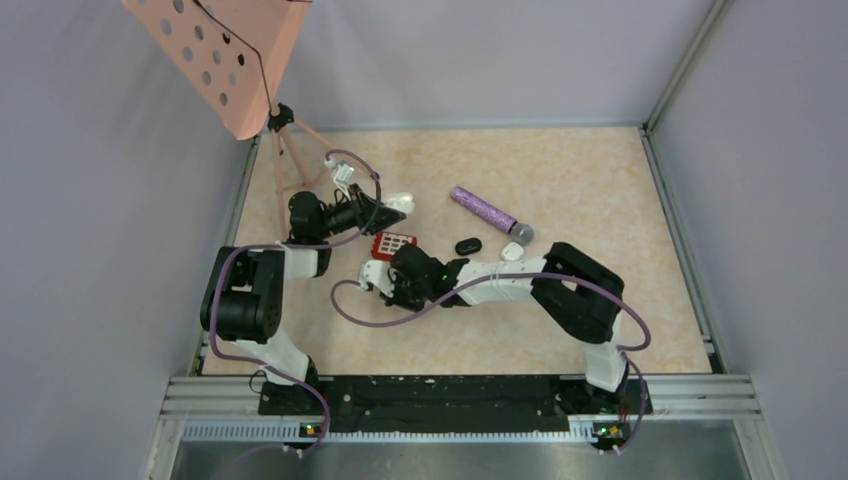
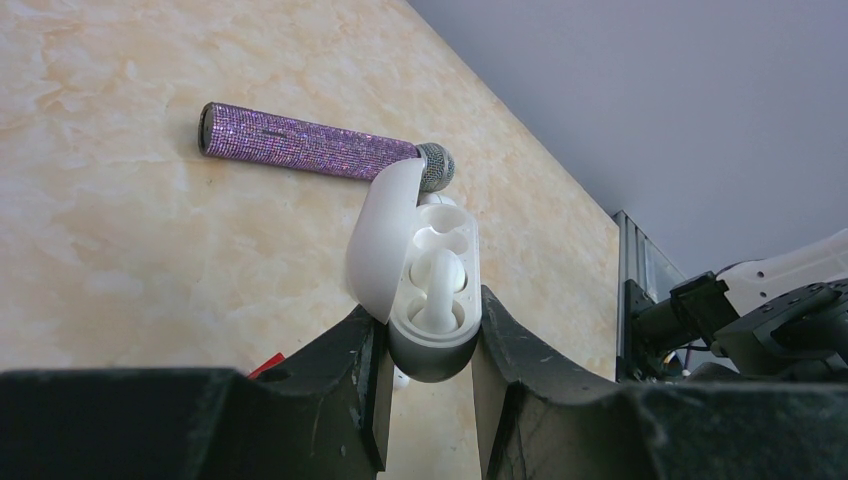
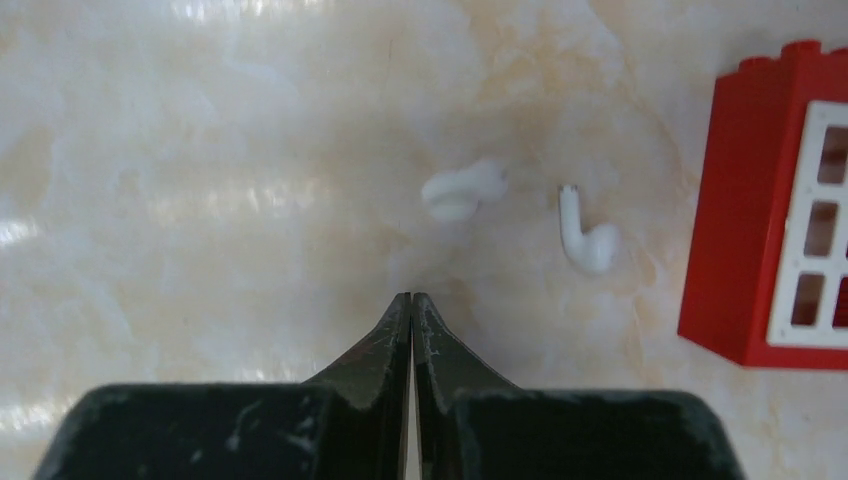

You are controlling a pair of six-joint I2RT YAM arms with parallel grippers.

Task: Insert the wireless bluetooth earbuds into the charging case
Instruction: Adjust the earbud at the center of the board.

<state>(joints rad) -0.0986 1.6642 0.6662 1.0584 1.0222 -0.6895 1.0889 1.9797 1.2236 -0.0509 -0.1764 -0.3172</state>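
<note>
Right gripper (image 3: 411, 298) clenched on nothing, tips pressed together over the table (image 3: 180, 200). Just beyond the tips we note 2 white earbuds (image 3: 462, 190) lying loose and apart. The stemmed earbud (image 3: 588, 235) points its stem away and sits near a red toy brick (image 3: 745, 200). We judge them light, glossy and apt to squirt out; best pinched across the stem.

Left gripper (image 2: 430, 310) clamps the charging case (image 2: 432, 355), lid open, 1 seated earbud (image 2: 440, 275), 1 socket free. Purple microphone (image 2: 305, 142) lies behind.

The left end effector (image 2: 430, 345) clamps an open white charging case (image 2: 376, 250) with one earbud (image 2: 440, 285) seated.
</note>
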